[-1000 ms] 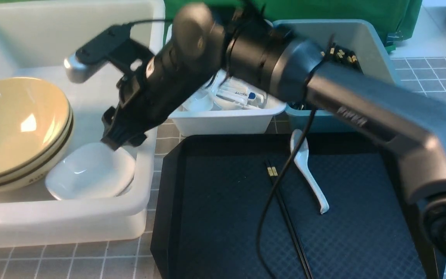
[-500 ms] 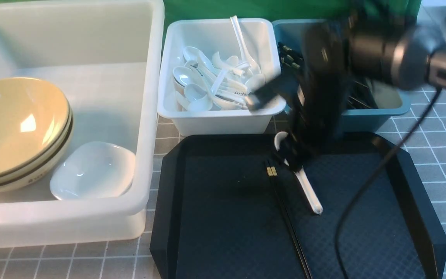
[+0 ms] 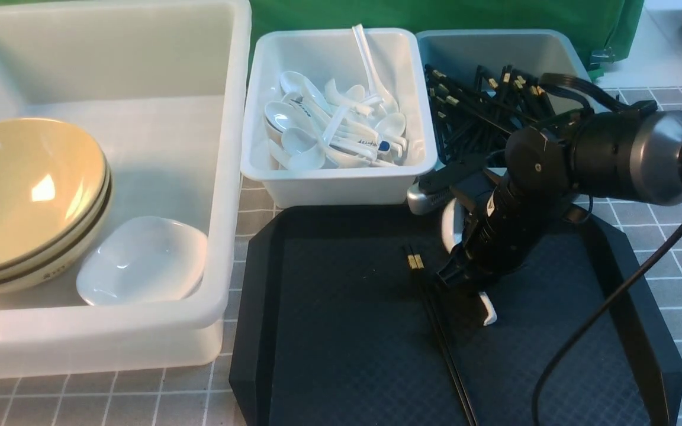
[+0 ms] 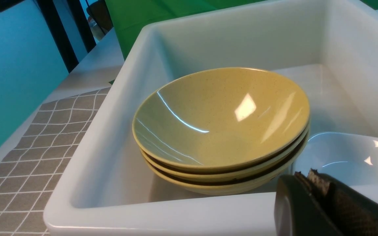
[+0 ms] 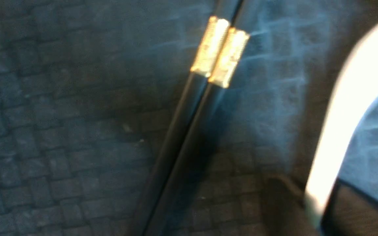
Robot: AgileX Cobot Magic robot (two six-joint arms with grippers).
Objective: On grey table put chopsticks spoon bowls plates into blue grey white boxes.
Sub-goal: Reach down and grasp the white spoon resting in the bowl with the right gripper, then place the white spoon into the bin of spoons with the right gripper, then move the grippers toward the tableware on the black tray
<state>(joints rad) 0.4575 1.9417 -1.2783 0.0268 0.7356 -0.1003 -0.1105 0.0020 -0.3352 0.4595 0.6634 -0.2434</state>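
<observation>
A white spoon and a pair of black chopsticks lie on the black tray. My right gripper is down on the spoon's handle. In the right wrist view the handle runs between the two dark fingers of my right gripper, which is closing; the chopsticks lie beside it. My left gripper is shut and empty, just outside the near wall of the large white box, which holds stacked yellow bowls.
The large white box on the left holds the yellow bowls and a small white dish. A smaller white box holds several spoons. A blue box behind my right arm holds many chopsticks.
My right arm swung from the large white box, leaving the white dish there, across to the tray and came down over the spoon. The spoon shifted slightly.
</observation>
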